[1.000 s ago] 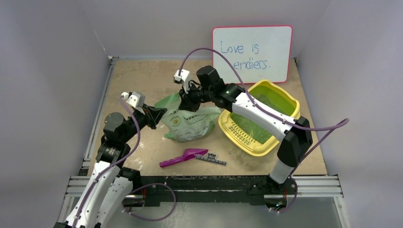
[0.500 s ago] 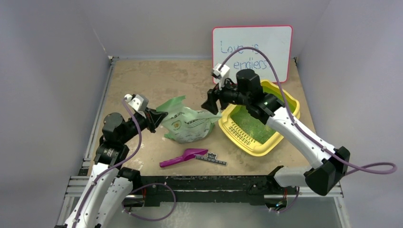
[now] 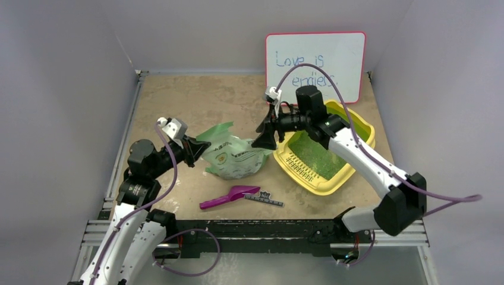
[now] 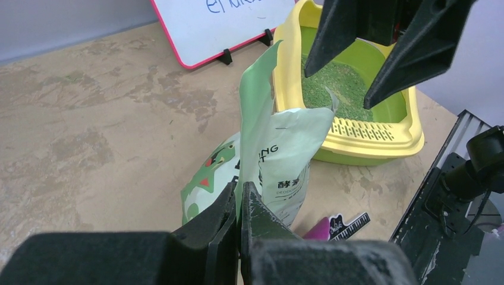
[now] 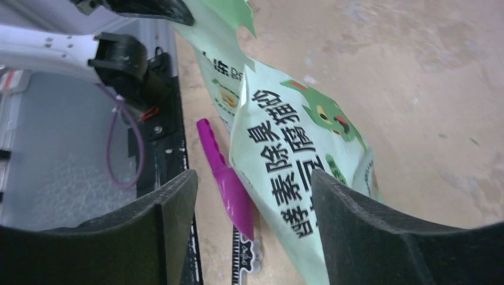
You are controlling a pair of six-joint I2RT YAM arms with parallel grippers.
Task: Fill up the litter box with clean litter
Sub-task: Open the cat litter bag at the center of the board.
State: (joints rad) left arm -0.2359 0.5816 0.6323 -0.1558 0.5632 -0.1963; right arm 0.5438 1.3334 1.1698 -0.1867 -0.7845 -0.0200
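The yellow litter box (image 3: 297, 168) sits right of centre, with green clean litter (image 3: 314, 155) spread inside it; the left wrist view also shows the litter box (image 4: 380, 142) and its litter (image 4: 342, 80). A pale green printed bag (image 3: 236, 157) slumps on the table to its left. My left gripper (image 3: 197, 150) is shut on the bag's upper left flap, pinched thin between the jaws (image 4: 241, 196). My right gripper (image 3: 265, 136) hangs open by the bag's right corner, over the box's left rim. The bag (image 5: 297, 172) lies beyond its spread fingers (image 5: 172, 208), ungripped.
A magenta scoop (image 3: 229, 196) and a small piano-print strip (image 3: 265, 200) lie near the front edge. A red-framed whiteboard (image 3: 315, 65) stands at the back right, behind the box. Grey walls close in the left, right and back sides.
My right gripper let go of the bag's top, swung right toward the litter box and opened wide. The bag sagged lower. My left gripper kept its pinch on the flap.
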